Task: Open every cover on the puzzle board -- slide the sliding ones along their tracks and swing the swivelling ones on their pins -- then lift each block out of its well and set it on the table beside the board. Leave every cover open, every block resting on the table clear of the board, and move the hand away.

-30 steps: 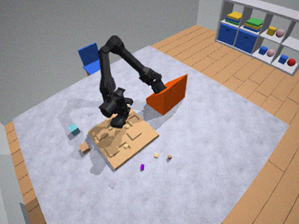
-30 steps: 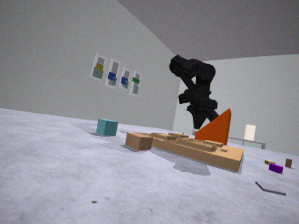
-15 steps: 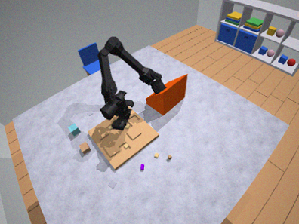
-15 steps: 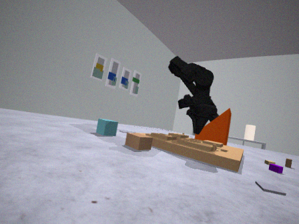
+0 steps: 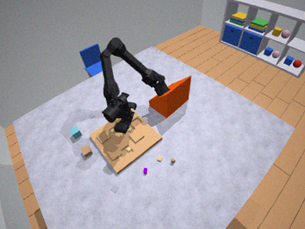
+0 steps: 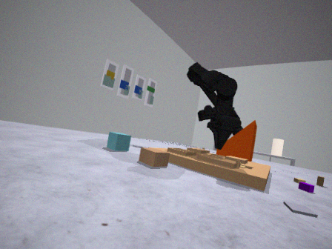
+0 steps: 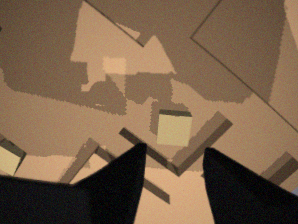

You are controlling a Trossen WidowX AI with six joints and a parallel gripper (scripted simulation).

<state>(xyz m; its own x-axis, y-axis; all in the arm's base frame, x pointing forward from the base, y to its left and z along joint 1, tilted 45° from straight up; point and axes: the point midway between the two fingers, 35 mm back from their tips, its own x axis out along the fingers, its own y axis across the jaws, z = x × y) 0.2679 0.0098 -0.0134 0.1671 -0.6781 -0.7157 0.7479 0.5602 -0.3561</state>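
Observation:
The wooden puzzle board [image 5: 148, 146] [image 6: 256, 174] [image 7: 45, 125] lies on the grey mat. My gripper [image 5: 119, 129] [image 7: 175, 153] hangs low over the board's back left part, fingers partly open with nothing between them. In the wrist view a pale yellow block [image 7: 174, 130] sits in its open well just ahead of the fingertips. A second pale block [image 7: 9, 159] sits in a well at the left edge. A flat square cover [image 7: 240, 40] [image 5: 136, 137] lies on the board at the upper right. A purple block [image 5: 145, 170] [image 6: 306, 187], a cream block [image 5: 160, 159] and a brown block [image 5: 173, 161] [image 6: 320, 181] rest on the mat beside the board.
A cyan cube [image 5: 76, 132] [image 6: 118, 141] and a tan cube [image 5: 86, 151] [image 6: 154, 156] stand left of the board. An orange wedge [image 5: 172, 96] [image 6: 241, 142] stands behind it. A thin grey plate [image 5: 114, 188] [image 6: 300, 209] lies in front. A blue chair [image 5: 92, 60] and a shelf [image 5: 273, 35] stand farther off.

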